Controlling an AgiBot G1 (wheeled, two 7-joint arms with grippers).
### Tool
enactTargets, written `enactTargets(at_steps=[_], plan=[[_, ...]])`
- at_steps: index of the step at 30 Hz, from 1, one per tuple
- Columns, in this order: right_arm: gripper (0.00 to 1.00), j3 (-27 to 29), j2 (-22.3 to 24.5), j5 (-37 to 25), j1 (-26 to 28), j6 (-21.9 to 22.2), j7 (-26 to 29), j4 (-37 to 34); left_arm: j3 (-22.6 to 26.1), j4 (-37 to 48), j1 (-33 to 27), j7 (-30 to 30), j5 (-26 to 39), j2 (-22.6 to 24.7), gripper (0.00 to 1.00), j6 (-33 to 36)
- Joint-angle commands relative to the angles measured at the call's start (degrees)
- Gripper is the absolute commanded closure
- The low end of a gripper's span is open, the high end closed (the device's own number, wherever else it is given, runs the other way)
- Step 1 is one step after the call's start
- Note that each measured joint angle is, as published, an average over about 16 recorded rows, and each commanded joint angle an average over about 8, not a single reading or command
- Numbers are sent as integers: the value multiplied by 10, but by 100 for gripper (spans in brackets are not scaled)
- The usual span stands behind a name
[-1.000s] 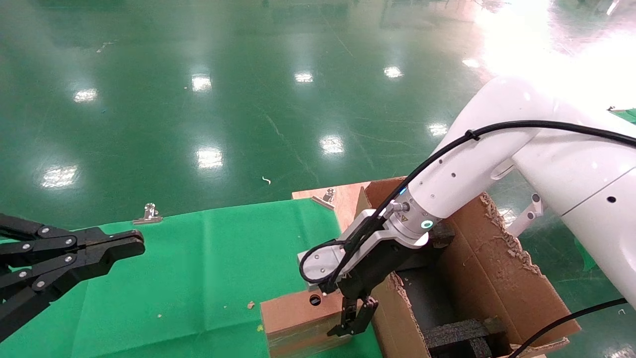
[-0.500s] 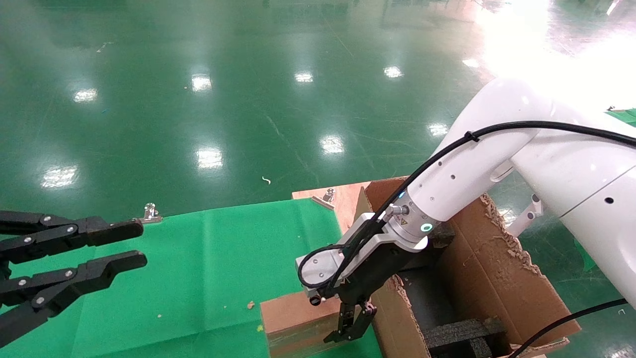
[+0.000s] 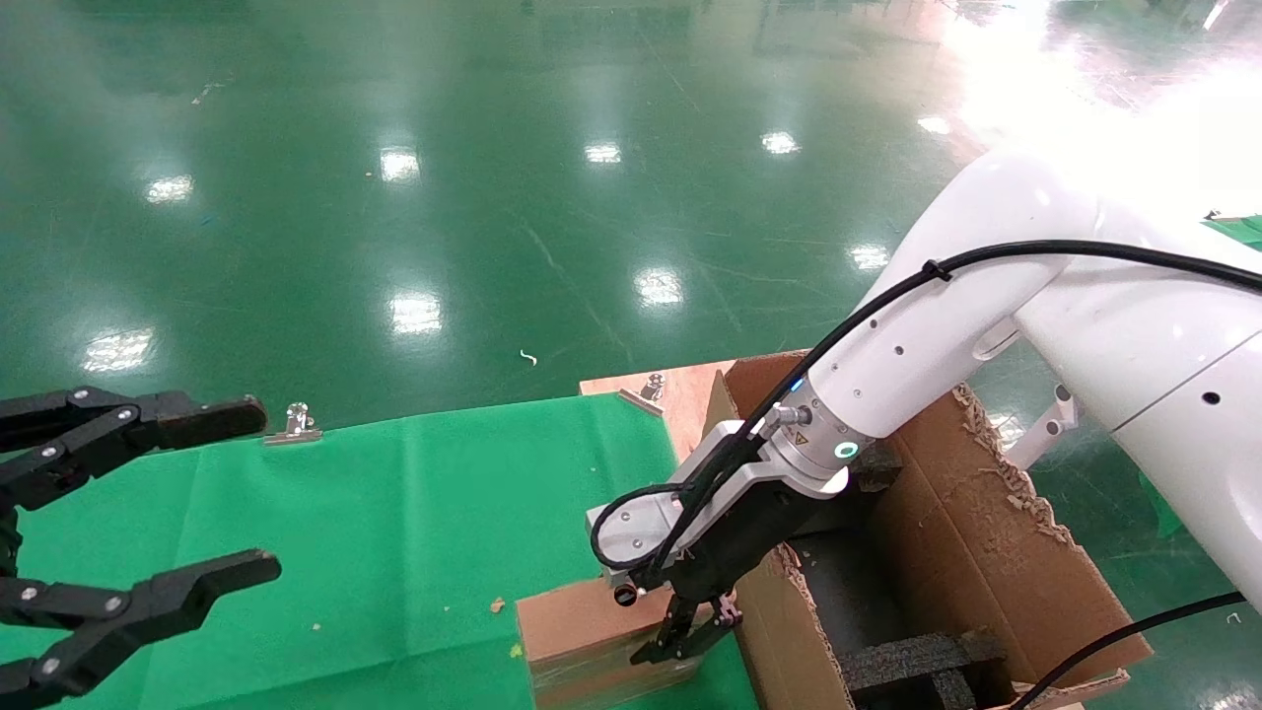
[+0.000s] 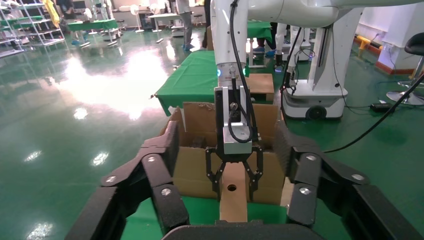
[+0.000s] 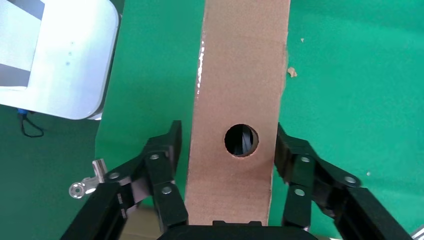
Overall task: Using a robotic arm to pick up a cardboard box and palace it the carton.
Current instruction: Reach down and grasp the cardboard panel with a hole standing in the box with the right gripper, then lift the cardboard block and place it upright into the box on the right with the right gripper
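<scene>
Glossy white robotic arm (image 3: 946,335), green-ringed silver wrist, black cable, black silver-screwed pincer (image 3: 680,636).

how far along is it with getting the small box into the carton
Early. Done: the right gripper has come down over the cardboard box, its fingers straddling the slim sides near the round hole. In hand: the grasp; a small gap shows beside each finger, so it isn't clamped. Left: closing, lifting, placing the box into the carton beside it. The left gripper hangs open over the green cloth.
</scene>
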Motion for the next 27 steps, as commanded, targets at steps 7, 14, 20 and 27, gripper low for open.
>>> enactTargets(at_steps=[7, 14, 20, 27], plan=[[100, 1, 0, -1, 0, 0, 0, 1, 0, 0, 0, 0, 0, 0, 0, 0], [100, 0, 2, 4, 2, 3, 1, -2, 0, 0, 0, 0, 0, 0, 0, 0], [100, 1, 12, 39, 42, -2, -8, -24, 0, 0, 0, 0, 0, 0, 0, 0], [100, -24, 26, 92, 149, -9, -48, -78, 0, 0, 0, 0, 0, 0, 0, 0]])
